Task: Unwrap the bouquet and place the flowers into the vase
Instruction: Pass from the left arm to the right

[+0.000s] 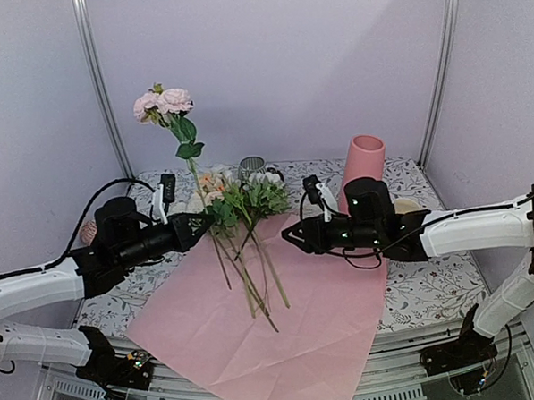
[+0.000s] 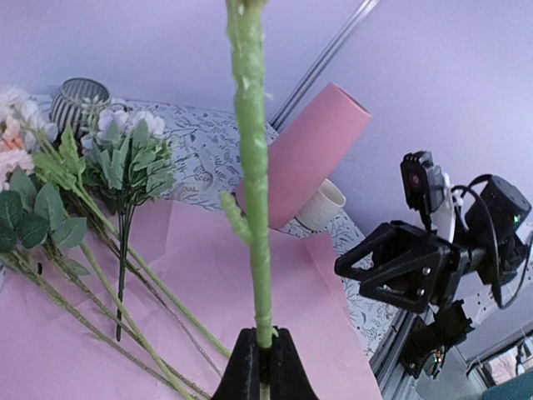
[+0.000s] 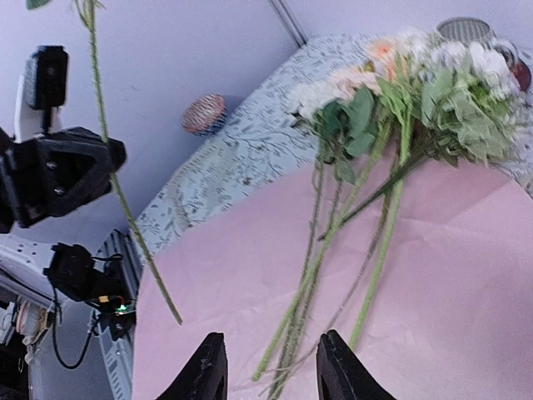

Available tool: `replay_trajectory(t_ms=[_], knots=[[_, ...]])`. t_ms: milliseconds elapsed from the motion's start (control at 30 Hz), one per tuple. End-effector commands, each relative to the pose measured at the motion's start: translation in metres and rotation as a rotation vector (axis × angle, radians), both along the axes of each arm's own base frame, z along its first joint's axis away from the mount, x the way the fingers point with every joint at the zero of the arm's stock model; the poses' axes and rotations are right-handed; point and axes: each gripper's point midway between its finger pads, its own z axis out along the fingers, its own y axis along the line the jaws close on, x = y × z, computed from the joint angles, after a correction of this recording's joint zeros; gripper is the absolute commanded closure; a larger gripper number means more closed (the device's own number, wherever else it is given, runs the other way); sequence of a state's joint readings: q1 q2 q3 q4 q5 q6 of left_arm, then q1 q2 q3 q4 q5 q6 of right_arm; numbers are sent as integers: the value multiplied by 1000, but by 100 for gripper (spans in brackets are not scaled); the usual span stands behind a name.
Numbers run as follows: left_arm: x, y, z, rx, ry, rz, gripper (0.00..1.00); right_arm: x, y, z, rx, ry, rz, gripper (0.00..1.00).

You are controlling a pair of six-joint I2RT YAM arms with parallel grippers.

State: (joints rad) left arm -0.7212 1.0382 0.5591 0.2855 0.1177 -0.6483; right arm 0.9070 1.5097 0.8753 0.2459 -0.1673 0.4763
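Where the floral-patterned desk [image 1: 424, 290] runs under both arms, an unfolded sheet of pink wrapping paper [image 1: 283, 342] covers its middle, spreading beneath and between the two sets of jaws. Loose flowers [image 1: 247, 255] lie on that sheet between the left jaws and the right jaws, heads pointing away from the arms and stem ends just ahead of the right jaws. The pink vase [image 1: 364, 163] stands upright behind the right jaws, its lower part blocked by the right wrist in the top view. The left jaws are pressed together, pinching a pink rose stem [image 1: 185, 137] that rises upright above them, well apart from the vase. The right jaws stand spread with nothing between them, hovering over the paper. A striped mug [image 1: 251, 168] sits beyond the flower heads, a cream cup [image 2: 321, 204] just beside the vase, a woven ball [image 3: 205, 114] behind the left jaws.
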Motion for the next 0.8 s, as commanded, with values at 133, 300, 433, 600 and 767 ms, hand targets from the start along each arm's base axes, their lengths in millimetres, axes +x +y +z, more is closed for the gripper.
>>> replay_trajectory(t_ms=[133, 300, 433, 600, 767], knots=[[-51, -15, 38, -8, -261, -209, 100, -34, 0, 95, 234, -219, 171, 59], [-71, -30, 52, -22, -343, -286, 100, -38, -8, 122, 273, -282, 159, 51], [-79, -49, 53, 0, -368, -349, 100, -49, 3, 121, 296, -263, 257, 53], [-84, -73, 50, 30, -378, -415, 100, -58, 22, 120, 295, -238, 368, 54], [-87, -90, 50, 39, -388, -451, 100, -71, 36, 122, 297, -288, 423, 54]])
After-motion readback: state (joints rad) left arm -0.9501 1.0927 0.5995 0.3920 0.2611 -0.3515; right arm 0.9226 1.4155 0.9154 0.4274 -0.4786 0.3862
